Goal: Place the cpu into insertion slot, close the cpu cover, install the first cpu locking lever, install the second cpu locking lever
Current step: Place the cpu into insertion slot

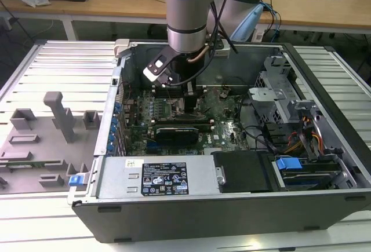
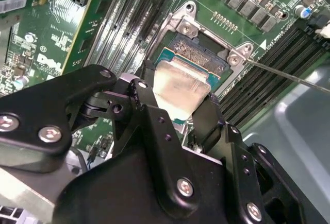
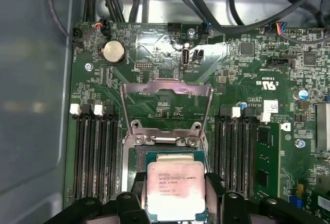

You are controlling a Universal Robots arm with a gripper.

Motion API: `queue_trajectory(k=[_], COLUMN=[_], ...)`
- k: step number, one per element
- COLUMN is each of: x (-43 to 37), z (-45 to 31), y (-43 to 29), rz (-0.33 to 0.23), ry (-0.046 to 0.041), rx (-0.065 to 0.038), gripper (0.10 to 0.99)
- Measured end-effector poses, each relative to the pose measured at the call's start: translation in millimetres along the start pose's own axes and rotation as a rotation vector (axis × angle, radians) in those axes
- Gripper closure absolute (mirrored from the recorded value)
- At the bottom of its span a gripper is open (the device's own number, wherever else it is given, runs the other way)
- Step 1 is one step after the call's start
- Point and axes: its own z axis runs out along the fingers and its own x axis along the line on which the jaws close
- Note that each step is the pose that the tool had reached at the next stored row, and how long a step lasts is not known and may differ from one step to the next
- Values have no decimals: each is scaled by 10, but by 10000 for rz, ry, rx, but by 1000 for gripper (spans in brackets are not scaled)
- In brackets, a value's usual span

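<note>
In both wrist views the cpu (image 3: 175, 185) (image 2: 181, 85), a silvery square chip on a green base, sits between my gripper's black fingers (image 2: 146, 96). My gripper (image 3: 175, 203) (image 2: 179, 112) is shut on its two opposite sides. The chip hangs just over the insertion slot (image 2: 200, 53), whose gold-brown contact field shows past its far edge. The cpu cover (image 3: 166, 105), a grey metal frame with a square window, stands swung open behind the slot. A thin locking lever (image 2: 289, 75) juts out from the slot's corner. In the exterior view the gripper (image 1: 186, 102) reaches down into the open computer case.
Black memory slots (image 3: 95, 152) (image 3: 234, 152) flank the socket on the green motherboard (image 1: 227, 119). A long black expansion card (image 1: 179, 131) lies toward the case front. The case walls (image 1: 232, 205), the drive cage (image 1: 278, 101) and cable bundles surround the board. A grey fixture plate (image 1: 40, 142) lies outside, at the exterior view's left.
</note>
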Motion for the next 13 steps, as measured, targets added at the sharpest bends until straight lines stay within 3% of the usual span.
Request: queue_trajectory(k=[6,13], x=[2,85], z=[34,100], y=[-4,-30], rz=[1,-1], ry=[1,-5], rx=[-1,-1], gripper=[545,545])
